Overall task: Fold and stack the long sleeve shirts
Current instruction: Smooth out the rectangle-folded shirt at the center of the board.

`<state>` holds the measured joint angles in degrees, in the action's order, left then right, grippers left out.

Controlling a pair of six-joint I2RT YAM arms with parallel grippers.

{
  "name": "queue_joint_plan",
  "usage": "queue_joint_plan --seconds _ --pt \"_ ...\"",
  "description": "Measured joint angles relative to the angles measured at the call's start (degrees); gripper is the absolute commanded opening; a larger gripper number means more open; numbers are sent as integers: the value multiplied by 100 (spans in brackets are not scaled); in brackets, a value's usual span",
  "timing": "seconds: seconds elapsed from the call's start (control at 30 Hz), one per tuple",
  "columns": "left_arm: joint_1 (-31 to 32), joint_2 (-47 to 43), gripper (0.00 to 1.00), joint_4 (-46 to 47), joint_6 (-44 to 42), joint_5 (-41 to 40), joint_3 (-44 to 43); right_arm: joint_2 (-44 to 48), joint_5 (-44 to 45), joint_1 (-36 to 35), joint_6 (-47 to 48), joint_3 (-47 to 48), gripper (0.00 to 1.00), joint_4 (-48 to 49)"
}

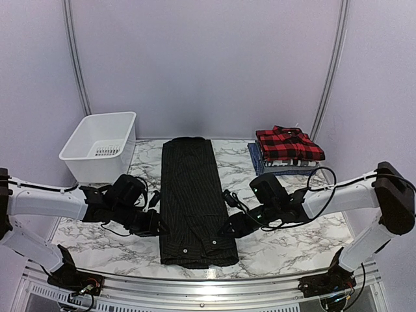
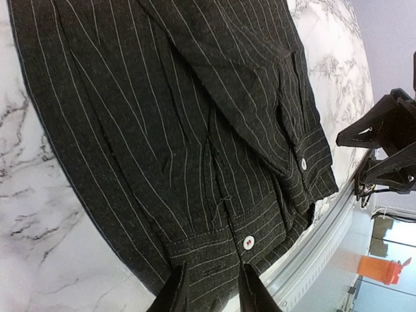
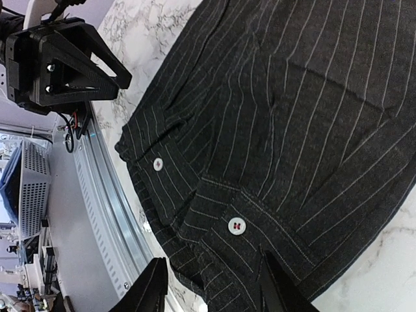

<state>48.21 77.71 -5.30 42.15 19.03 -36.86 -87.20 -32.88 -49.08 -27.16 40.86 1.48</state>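
Lying flat down the middle of the table [image 1: 279, 250], the black pinstriped shirt [image 1: 188, 195] is folded into a long narrow strip that runs from twelve o'clock to six o'clock. Its collar end is at the far side. At the near end two cuffs are folded across the top, each with a white button [image 3: 236, 225].

The left hand [image 2: 212, 279] sits low at the strip's near left corner, about eight o'clock from the shirt's middle. Its fingers [image 2: 175, 294] are apart, with a modest gap between them. The striped cuff edge lies flat below the open fingers, and I see no clamp on it.

The right hand [image 3: 213, 266] mirrors it at the near right corner, about four o'clock. Its fingers [image 3: 281, 289] are spread wider and hover above the cloth without pinching it.

Out at two o'clock from the black shirt, well apart from it, is a stack of folded shirts. The red-and-black plaid shirt [image 1: 288, 144] is on top, and a blue checked shirt [image 1: 254, 158] shows at the bottom edge. The layers between are too small to tell apart.

At ten o'clock a white plastic bin [image 1: 88, 153] stands on the table's far left corner.
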Motion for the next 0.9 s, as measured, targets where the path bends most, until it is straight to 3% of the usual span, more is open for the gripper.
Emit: queue_joint_plan --seconds 0.6,0.9 --pt "634 608 25 1104 793 472 708 -2 -170 -343 -328 -951 40 164" --pt "634 114 37 813 874 372 645 450 74 -354 -264 -870 44 -466"
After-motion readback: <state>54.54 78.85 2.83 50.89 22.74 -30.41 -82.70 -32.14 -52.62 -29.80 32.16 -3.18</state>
